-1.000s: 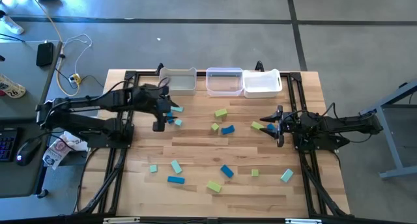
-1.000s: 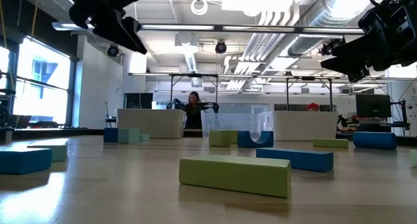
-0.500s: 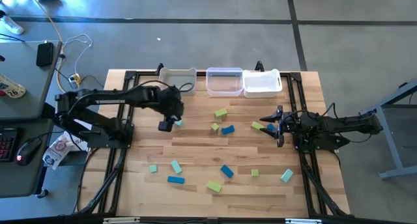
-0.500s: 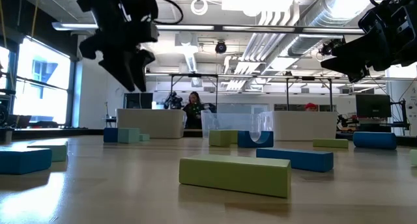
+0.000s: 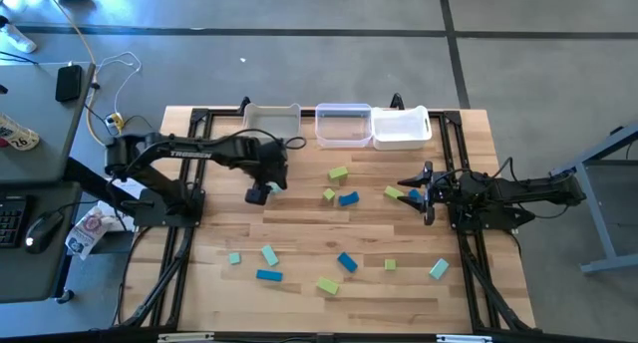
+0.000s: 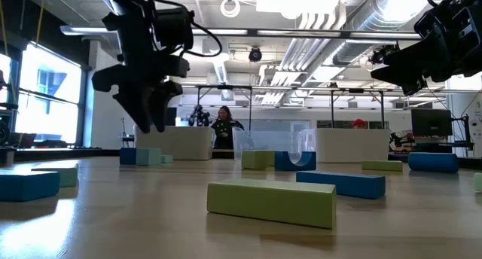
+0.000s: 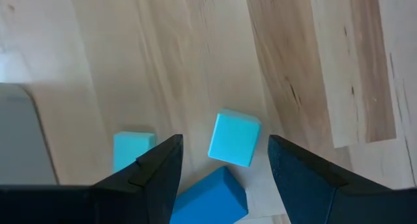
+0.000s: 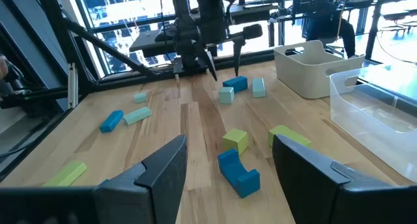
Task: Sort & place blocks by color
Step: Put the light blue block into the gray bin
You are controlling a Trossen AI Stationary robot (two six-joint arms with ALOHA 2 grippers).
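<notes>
Small blocks in pale teal, darker blue and yellow-green lie scattered flat on the wooden table. My left gripper is open and hovers, fingers pointing down, over a cluster of three: a pale teal cube, a darker blue block and a second teal block. In the low view the left gripper hangs clear above the tabletop. My right gripper is open and waits at the table's right side beside a yellow-green bar and a blue block.
Three bins, grey-beige, clear and white from left to right, stand in a row at the far edge. More blocks lie mid-table and toward the near edge. A person shows in the room behind.
My left gripper has swung from beside the left bin toward the table's right and slightly nearer, and has come down, now standing over the three-block cluster. The blocks and my right arm have kept still.
</notes>
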